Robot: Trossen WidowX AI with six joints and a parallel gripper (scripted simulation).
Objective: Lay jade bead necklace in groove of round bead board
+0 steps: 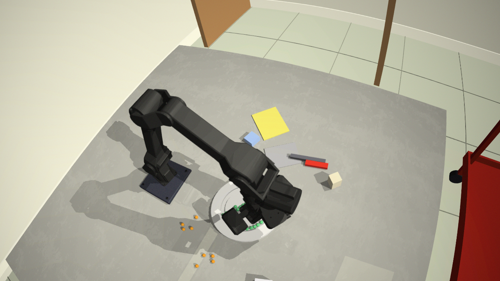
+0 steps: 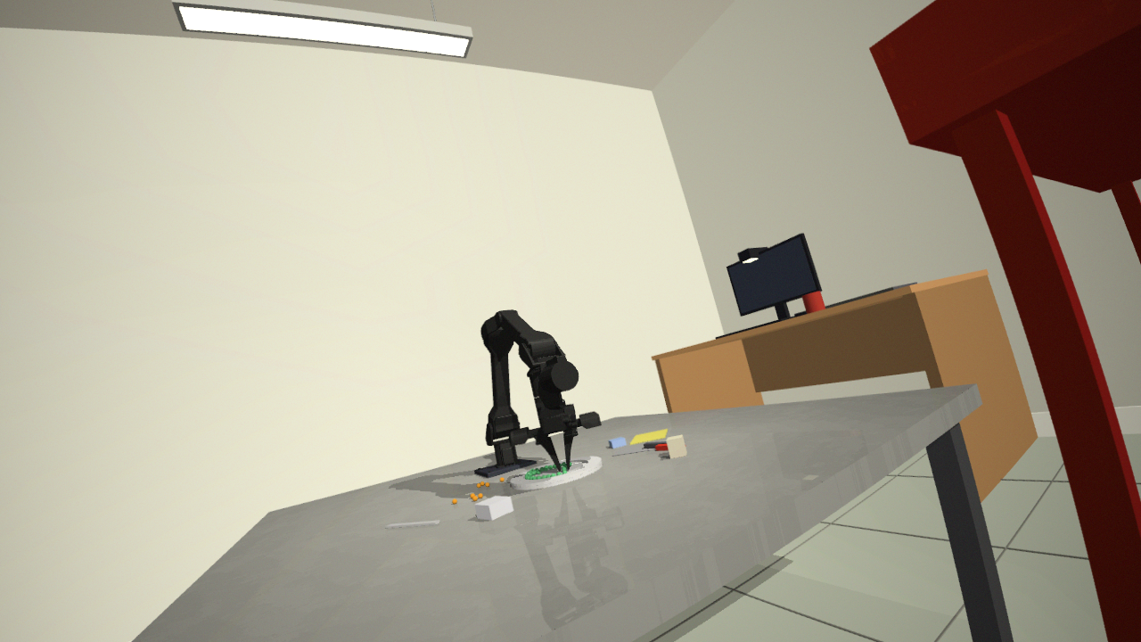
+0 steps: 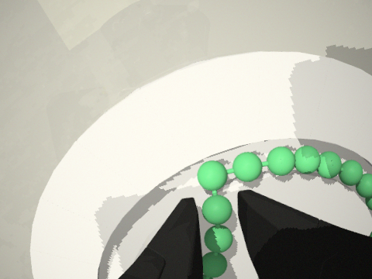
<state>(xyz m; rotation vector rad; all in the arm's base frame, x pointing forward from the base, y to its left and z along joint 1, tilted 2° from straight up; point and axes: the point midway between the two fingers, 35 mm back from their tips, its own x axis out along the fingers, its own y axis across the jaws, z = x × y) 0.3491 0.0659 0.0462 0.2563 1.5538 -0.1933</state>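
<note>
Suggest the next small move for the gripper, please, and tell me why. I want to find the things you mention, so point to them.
I would gently close the gripper (image 1: 252, 217) (image 2: 563, 469) (image 3: 216, 207) on the jade bead necklace (image 1: 258, 224) (image 2: 529, 475) (image 3: 281, 160): its fingers straddle a strand with gaps showing, and that strand turns inward, off the groove of the round bead board (image 1: 244, 237) (image 2: 594, 470) (image 3: 186, 112).
</note>
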